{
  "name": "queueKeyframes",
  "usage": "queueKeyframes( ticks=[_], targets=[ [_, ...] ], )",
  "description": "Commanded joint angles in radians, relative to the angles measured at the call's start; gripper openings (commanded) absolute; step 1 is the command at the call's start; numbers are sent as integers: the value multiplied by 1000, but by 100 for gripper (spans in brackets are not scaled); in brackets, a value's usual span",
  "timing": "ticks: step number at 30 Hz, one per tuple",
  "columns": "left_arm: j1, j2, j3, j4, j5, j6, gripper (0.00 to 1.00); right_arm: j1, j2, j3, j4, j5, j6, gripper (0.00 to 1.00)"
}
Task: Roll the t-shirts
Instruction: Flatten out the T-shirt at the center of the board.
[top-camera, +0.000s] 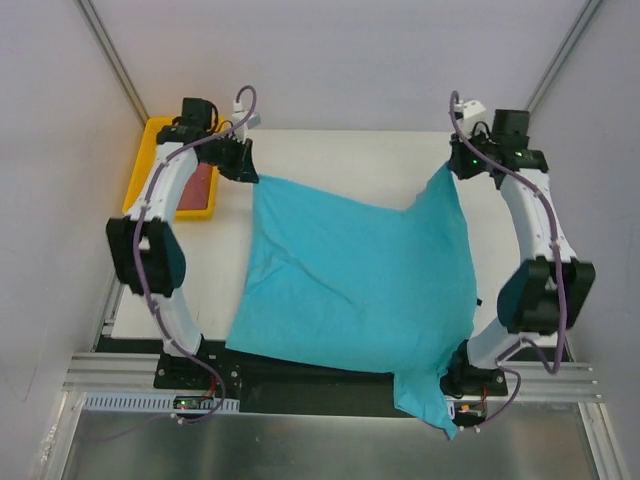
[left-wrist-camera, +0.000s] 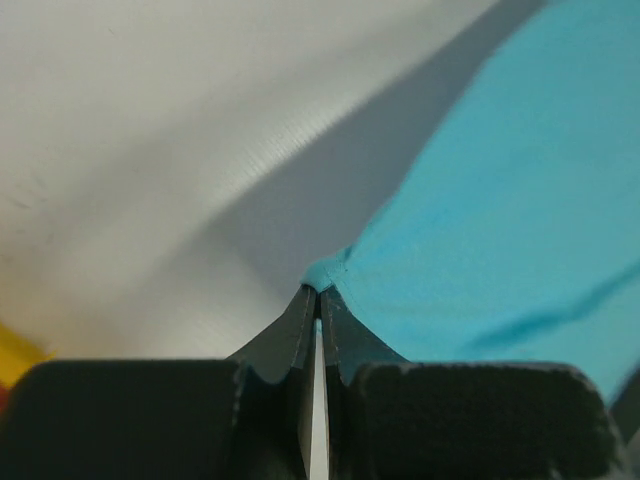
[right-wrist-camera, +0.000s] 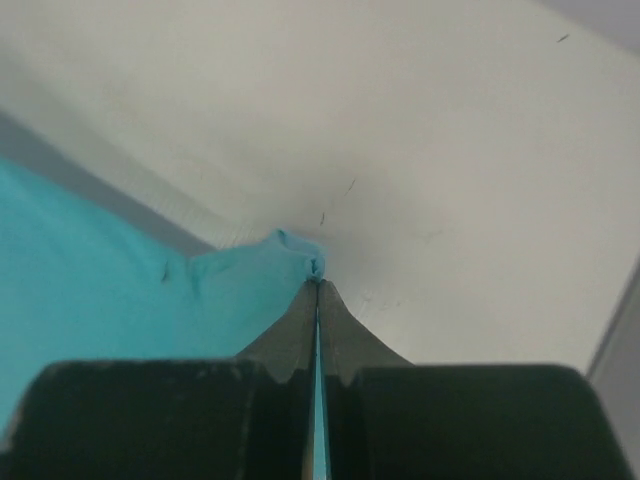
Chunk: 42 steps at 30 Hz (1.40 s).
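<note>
Currently at an early stage: neither garment shows any roll. The teal t-shirt is held up opened out over the counter but is not flat. Diagonal creases cross its middle, and its near right part spills over the counter's near edge beside the right arm's base. The left end effector is clenched on the shirt's far left corner and the right end effector on its far right corner, each pinching a small bunch of cloth at the tips. Shadow under both corners suggests they are raised off the surface. The red-pink t-shirt sits in the yellow tray at far left, partly hidden by the left arm. Left to do, by my judgement: smooth and roll the teal shirt, then the red-pink one.
</note>
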Motion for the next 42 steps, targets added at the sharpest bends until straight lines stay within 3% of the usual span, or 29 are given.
queueKeyframes(
  ticks=[1, 2, 6, 8, 12, 17, 25, 34, 42],
  targets=[
    [0, 256, 181, -40, 48, -4, 0, 33, 210, 185, 2, -11, -109, 1],
    [-1, 312, 268, -46, 28, -4, 0, 33, 357, 246, -11, 4, -108, 1],
    [0, 539, 453, -88, -53, -4, 0, 33, 676, 614, -101, 85, -117, 1],
    [2, 587, 524, -86, -101, -20, 0, 33, 755, 723, -92, 145, -139, 1],
    [0, 689, 625, -66, -194, -62, 0, 52, 852, 720, 72, 240, -157, 1],
    [2, 706, 674, 0, -272, -86, 0, 63, 898, 788, 176, 290, -153, 1],
    [6, 694, 707, 84, -274, -56, 0, 58, 875, 786, 276, 359, -145, 0],
    [19, 636, 723, 107, -262, -105, 0, 95, 826, 769, 282, 376, -116, 1],
    [29, 423, 663, 104, -122, -171, 0, 99, 711, 774, 270, 391, 2, 1]
  ],
)
